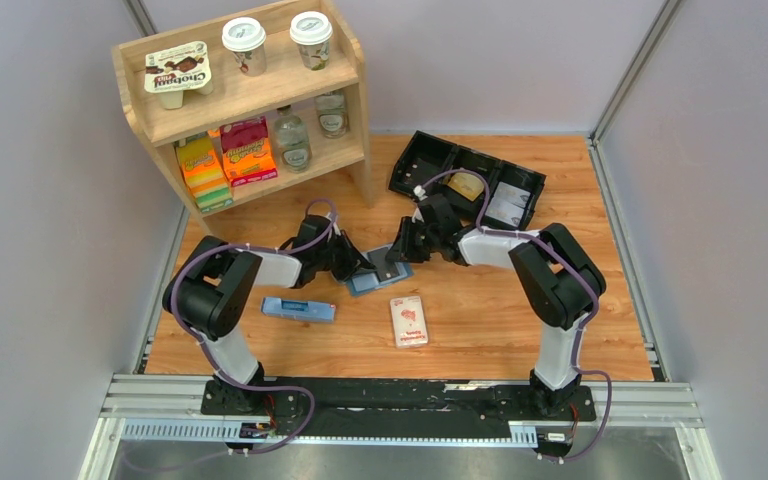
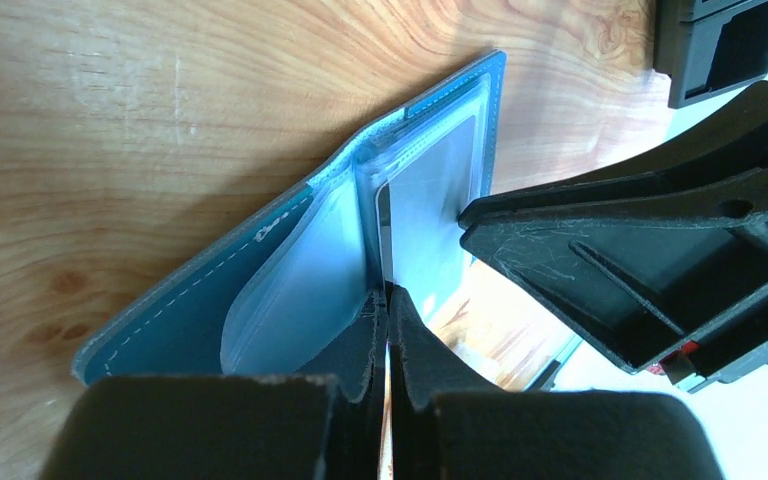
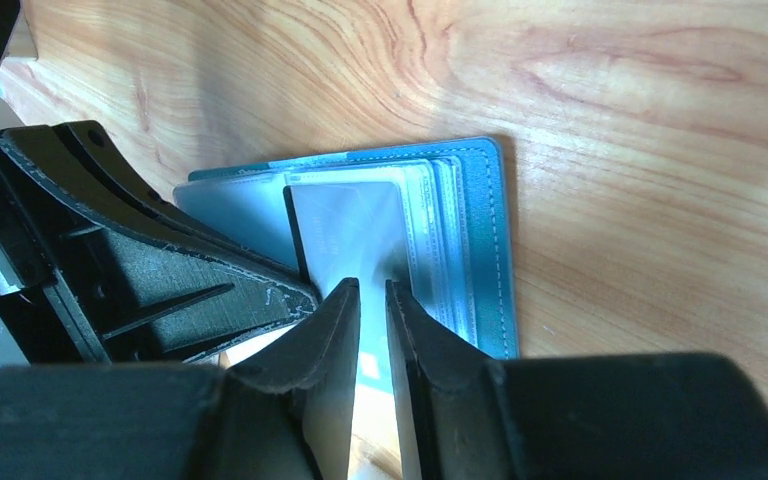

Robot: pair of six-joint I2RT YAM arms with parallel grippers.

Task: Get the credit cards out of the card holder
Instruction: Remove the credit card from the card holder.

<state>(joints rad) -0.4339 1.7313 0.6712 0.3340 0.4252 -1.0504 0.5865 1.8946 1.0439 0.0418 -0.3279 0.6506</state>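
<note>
The light blue card holder (image 1: 372, 277) lies open on the wooden table between my two grippers. One panel with clear sleeves (image 2: 430, 200) stands raised. A grey credit card (image 3: 345, 225) sticks partly out of those sleeves, and its dark edge (image 2: 381, 235) runs down into my left gripper (image 2: 388, 297). That gripper is shut on the card's corner. My right gripper (image 3: 372, 292) comes from the other side, its jaws a narrow gap apart at the grey card. Its fingers (image 2: 600, 260) show beside the holder in the left wrist view.
A pale blue narrow box (image 1: 298, 309) and a white pack with a red picture (image 1: 409, 321) lie near the front. A black compartment tray (image 1: 430, 150) with a tan flat item (image 1: 467, 186) sits behind the right arm. A wooden shelf (image 1: 360, 110) stands at the back left.
</note>
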